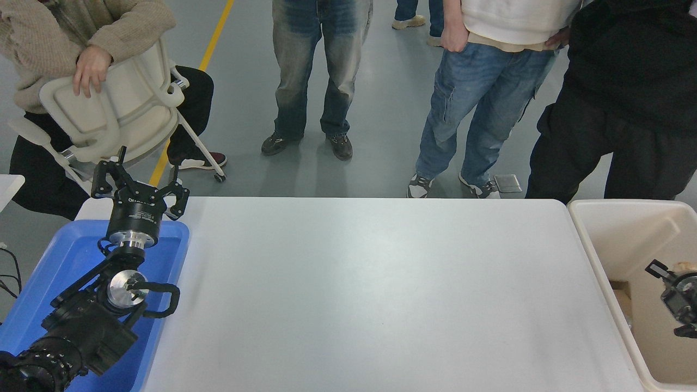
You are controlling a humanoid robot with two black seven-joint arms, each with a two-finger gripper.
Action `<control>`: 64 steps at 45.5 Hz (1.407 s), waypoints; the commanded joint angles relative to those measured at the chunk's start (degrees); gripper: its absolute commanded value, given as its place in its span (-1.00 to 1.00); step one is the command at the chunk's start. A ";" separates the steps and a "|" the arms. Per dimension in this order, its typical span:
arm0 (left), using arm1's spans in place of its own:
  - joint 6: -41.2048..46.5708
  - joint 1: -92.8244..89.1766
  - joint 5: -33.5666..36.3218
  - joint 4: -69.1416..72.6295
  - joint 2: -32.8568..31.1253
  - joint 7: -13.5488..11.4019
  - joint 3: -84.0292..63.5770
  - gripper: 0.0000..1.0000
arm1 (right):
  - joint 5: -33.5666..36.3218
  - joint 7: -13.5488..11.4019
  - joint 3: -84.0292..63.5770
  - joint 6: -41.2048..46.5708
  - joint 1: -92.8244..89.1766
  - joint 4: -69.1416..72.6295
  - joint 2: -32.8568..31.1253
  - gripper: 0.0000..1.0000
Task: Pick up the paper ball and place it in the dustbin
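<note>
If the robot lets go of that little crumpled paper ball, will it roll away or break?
The paper ball looks like wrinkly wadded paper, so it is probably very light and squashy and unlikely to break. It sits at the right gripper, over the deep dustbin, so the tall walls would likely stop any rolling.

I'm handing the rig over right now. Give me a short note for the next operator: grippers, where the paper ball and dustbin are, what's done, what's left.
Left gripper: open, empty, parked over the far end of the blue tray at the lower left.
Right gripper: only partly in view at the right edge, over the inside of the dustbin; fingers cannot be judged.
Paper ball: a tan wad shows at the right gripper, above the bin's interior; whether it is held or already released is unclear.
Done: ball picked up and carried over the dustbin; the white table shows no ball.
Left: confirm release into the bin, then withdraw the right arm.
</note>
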 commanded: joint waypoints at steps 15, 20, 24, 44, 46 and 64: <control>0.00 -0.04 0.01 0.06 0.04 0.00 0.00 0.98 | 0.01 0.03 1.67 -5.63 -1.12 -2.01 0.88 0.65; 0.00 0.04 0.01 -0.03 -0.05 0.00 0.00 0.98 | 0.01 0.03 1.67 -5.64 -1.03 -2.01 0.88 0.65; 0.00 0.04 0.01 0.06 -0.05 0.00 0.00 0.98 | 0.01 0.03 1.67 -5.72 -0.94 -1.92 0.88 0.65; 0.00 -0.04 0.01 -0.03 -0.05 0.00 0.00 0.98 | -0.35 0.03 0.53 -5.46 14.33 27.93 -11.59 0.74; 0.00 -0.04 0.01 -0.03 0.04 0.00 0.00 0.98 | -0.26 0.03 -0.26 -5.11 18.99 33.82 -14.22 0.92; 0.00 -0.04 0.10 -0.03 0.04 0.00 0.00 0.98 | -0.26 0.21 -22.75 2.09 51.78 66.80 -16.88 1.00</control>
